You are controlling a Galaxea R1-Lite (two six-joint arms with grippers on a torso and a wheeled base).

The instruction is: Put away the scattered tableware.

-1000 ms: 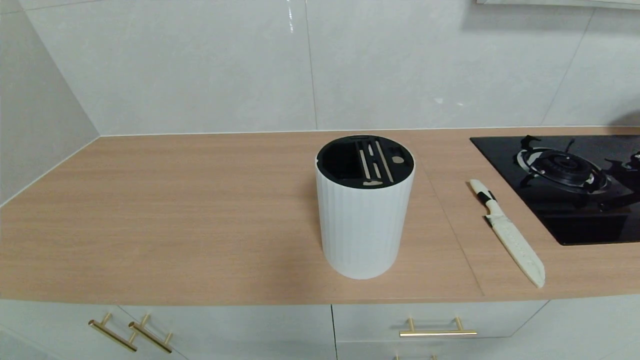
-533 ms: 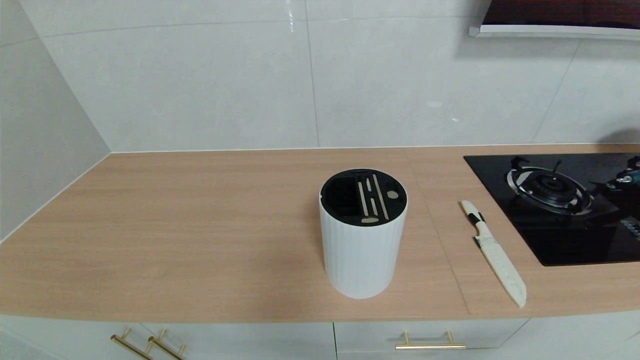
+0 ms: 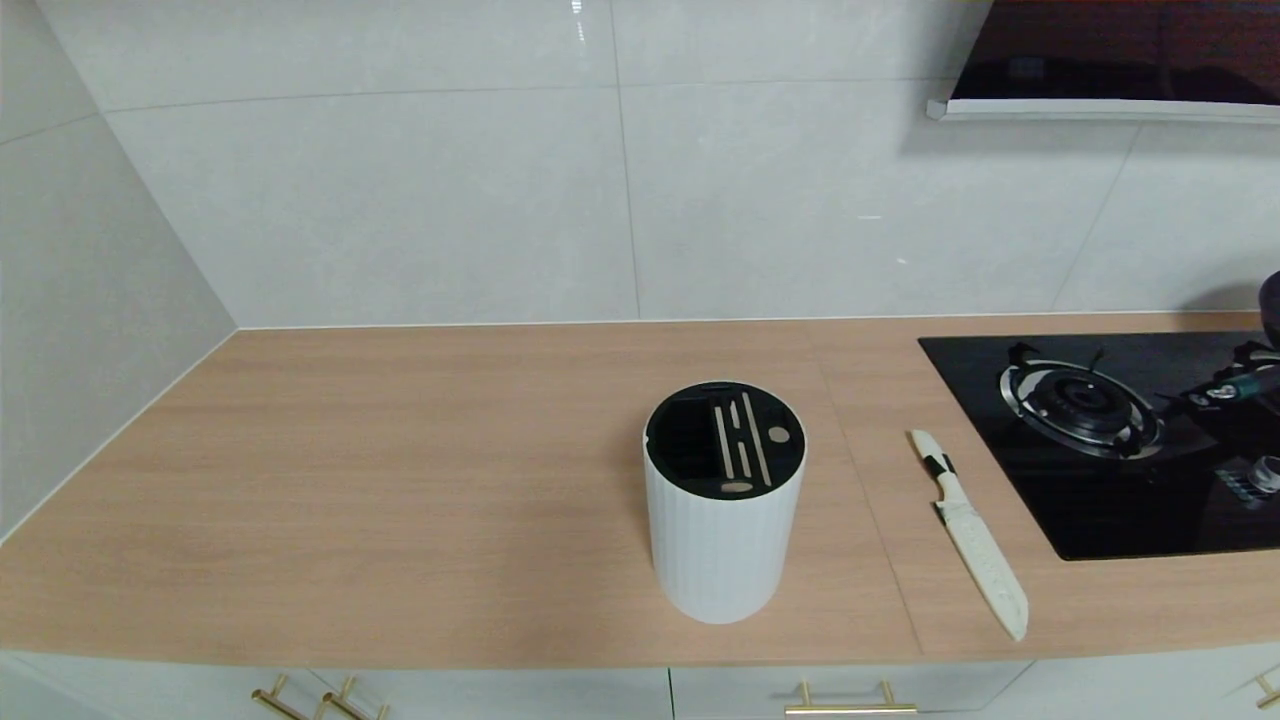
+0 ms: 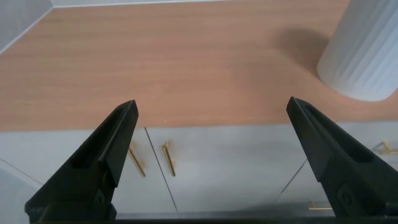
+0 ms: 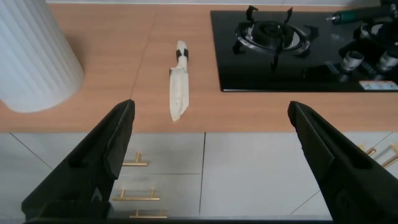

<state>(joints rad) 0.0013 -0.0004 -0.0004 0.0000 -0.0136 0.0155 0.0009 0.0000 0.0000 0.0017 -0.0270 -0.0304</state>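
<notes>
The left gripper point(image 4: 211, 106) has its two dark fingers spread wide with nothing between them. It hangs by the front edge of the counter point(image 3: 400, 480), above the cabinet doors point(image 4: 205, 168). The right gripper point(image 5: 210, 107) is just as wide apart and empty, also at the front edge.

Taking 12 o'clock as toward the wall, the knife point(image 3: 965, 530) lies flat on the counter at 3 o'clock from the white ribbed holder point(image 3: 722, 540), near it but not touching. The knife's long axis runs from about 11 o'clock to 5 o'clock. The handle with its black band is at the far end, and the blade tip points toward the front edge. In the right wrist view the knife point(image 5: 179, 81) lies between the holder point(image 5: 34, 56) and the stove point(image 5: 280, 43). The holder stands upright, and its black top shows one wide opening and several narrow slots. The stove point(image 3: 1100, 450) sits at 2 o'clock from the holder.

Against the earlier frames the whole head picture has shifted. Holder and knife sit lower in it, and more of the hood point(image 3: 1110, 60) shows at the top, so the camera moved. Knife and holder lie in the same relation as before.
</notes>
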